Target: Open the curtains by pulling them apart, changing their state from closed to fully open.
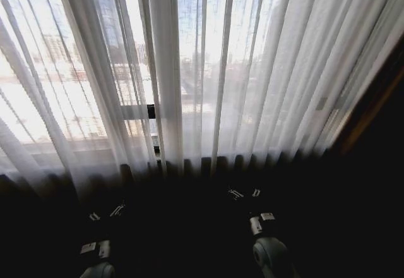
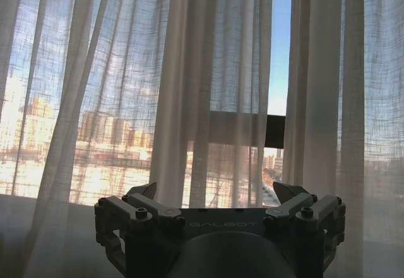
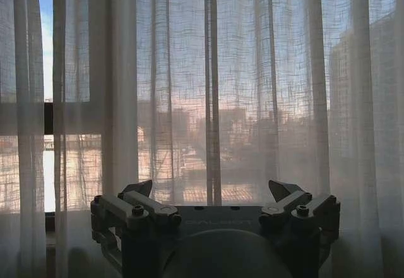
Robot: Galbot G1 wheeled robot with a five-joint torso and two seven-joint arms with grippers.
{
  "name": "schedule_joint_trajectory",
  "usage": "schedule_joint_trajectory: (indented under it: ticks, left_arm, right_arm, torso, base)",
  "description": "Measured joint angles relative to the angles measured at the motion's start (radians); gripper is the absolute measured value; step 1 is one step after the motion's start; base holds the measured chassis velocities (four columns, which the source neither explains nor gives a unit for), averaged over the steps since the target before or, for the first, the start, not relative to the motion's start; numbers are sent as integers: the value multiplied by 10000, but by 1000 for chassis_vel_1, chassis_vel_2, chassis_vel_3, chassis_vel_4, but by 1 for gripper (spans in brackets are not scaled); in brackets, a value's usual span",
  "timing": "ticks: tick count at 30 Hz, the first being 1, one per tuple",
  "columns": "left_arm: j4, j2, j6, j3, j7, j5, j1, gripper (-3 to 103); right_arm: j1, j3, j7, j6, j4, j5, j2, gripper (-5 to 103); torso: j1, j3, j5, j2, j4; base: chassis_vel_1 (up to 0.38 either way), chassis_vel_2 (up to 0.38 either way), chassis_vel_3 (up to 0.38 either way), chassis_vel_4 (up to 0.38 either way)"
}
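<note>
The left gripper [image 2: 214, 197] has its two fingers spread wide and holds nothing; it points at the curtains [image 2: 208, 82] from a short way off and does not touch the fabric. Straight ahead of it, in the left wrist view, a narrow gap [image 2: 281, 44] stands between two panels, and through this gap the blue sky and a piece of the dark window bar [image 2: 275, 122] are seen without cloth in front. The right gripper [image 3: 214, 194] is also spread wide and empty, and it faces the curtains [image 3: 252, 82] a little apart from them. In front of it the cloth hangs as one closed sheet with long vertical folds, and a small opening [image 3: 45, 38] shows far to one side of that view. In the head view both arms are low in the dark lower part, the left gripper [image 1: 106, 213] on the left and the right gripper [image 1: 245, 194] on the right, both below the lower edge of the curtains [image 1: 189, 69]. The curtains are thin and white, they cover almost the whole window from the left edge to the right edge, and the two panels meet near the middle, where the folds are thick. Behind the cloth, buildings [image 1: 63, 57] and sky show through in soft shapes.
</note>
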Motion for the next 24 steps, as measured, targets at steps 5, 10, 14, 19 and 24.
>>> schedule_joint_trajectory:
  ticks: [5,10,14,19,24]
  left_arm:
    - [0,0,0,0,0,0,0,100]
    - [0,0,0,0,0,0,0,100]
    - [0,0,0,0,-1,0,0,100]
    - [0,0,0,0,0,0,0,100]
    - [0,0,0,0,0,0,0,100]
  right_arm:
    - [-23,-26,-4,29,20,-37,42,100]
    - [-36,-48,-17,55,22,-49,50,100]
    - [-38,-69,-61,63,23,-68,64,100]
    - [-52,-73,-177,189,-52,-121,86,100]
    - [-55,-73,-206,224,-138,-200,88,100]
  torso:
    - [0,0,0,0,0]
    - [0,0,0,0,0]
    - [0,0,0,-1,0]
    - [0,0,0,0,0]
    - [0,0,0,0,0]
  base:
    - [0,0,0,0]
    - [0,0,0,0]
    - [0,0,0,0]
    - [0,0,0,0]
    - [0,0,0,0]
